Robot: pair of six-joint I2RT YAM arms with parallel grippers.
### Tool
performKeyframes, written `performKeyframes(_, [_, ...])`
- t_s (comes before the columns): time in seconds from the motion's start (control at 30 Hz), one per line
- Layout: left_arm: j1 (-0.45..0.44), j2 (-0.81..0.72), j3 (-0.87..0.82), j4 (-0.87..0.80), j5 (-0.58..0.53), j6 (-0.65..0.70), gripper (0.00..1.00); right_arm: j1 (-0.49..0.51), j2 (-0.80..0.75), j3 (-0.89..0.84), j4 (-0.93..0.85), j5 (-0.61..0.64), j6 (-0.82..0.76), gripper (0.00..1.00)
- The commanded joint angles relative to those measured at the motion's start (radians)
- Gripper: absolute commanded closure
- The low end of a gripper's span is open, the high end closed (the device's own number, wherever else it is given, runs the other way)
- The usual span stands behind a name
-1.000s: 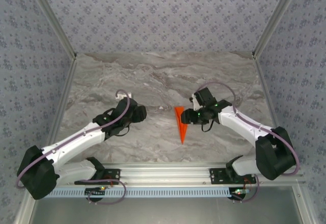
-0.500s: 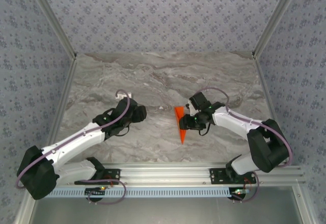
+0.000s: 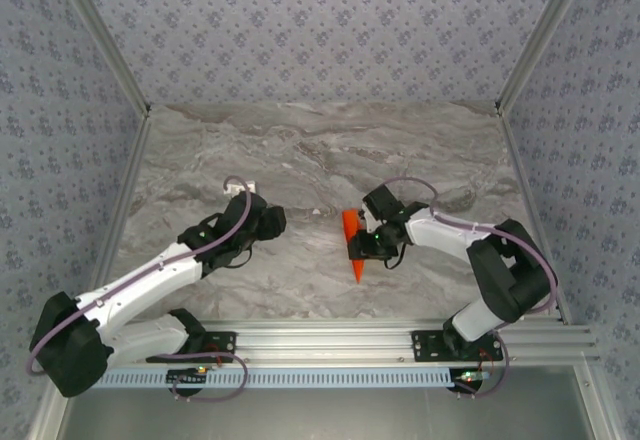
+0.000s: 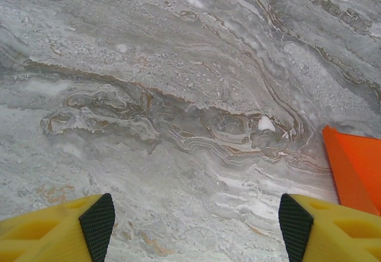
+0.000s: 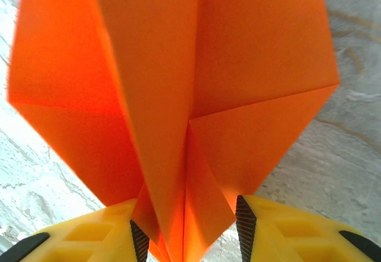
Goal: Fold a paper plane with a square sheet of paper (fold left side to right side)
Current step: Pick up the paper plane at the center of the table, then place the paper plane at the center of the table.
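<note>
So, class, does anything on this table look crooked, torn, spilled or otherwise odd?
Nothing stands out. The paper plane is a crisp, untorn dart, with the right gripper straddling its centre fold.

Grey marbled tabletop (image 3: 300,150); blue-grey floral-patterned walls (image 3: 320,30) on three sides; aluminium rail (image 3: 330,335) along near edge.

Colours, fwiw: the paper plane (image 5: 178,83) is seen in bright orange all over, no print, creases shaded a bit darker. The tabletop (image 4: 178,95) is done in grey marble w/ white & brownish veins. The walls (image 3: 320,30) are covered in grey-lilac wallpaper w/ small repeating floral motifs. The left gripper (image 4: 196,232) & right gripper (image 5: 189,238) are moulded yellow, pads black. The arms (image 3: 150,280) are finished white w/ black joints, cables (image 3: 415,181) purple.
</note>
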Motion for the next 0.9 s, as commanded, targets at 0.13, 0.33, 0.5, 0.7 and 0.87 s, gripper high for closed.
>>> performKeyframes(0.13, [0.008, -0.037, 0.0, -0.025, -0.031, 0.009, 0.24, 0.049, 0.064, 0.064, -0.036, 0.055, 0.031, 0.69])
performKeyframes(0.33, [0.009, -0.069, -0.004, -0.029, -0.051, 0.027, 0.24, 0.052, 0.036, 0.139, -0.143, 0.129, 0.027, 0.93])
performKeyframes(0.5, [0.013, -0.104, 0.006, -0.047, -0.075, 0.052, 0.24, 0.013, 0.017, 0.25, -0.275, 0.186, -0.013, 0.98])
performKeyframes(0.7, [0.015, -0.161, 0.01, -0.055, -0.136, 0.091, 0.12, -0.066, 0.134, 0.565, -0.476, 0.29, -0.061, 0.98])
performKeyframes(0.87, [0.016, -0.185, 0.032, -0.086, -0.167, 0.119, 0.02, -0.079, 0.322, 0.817, -0.583, 0.371, -0.105, 0.98])
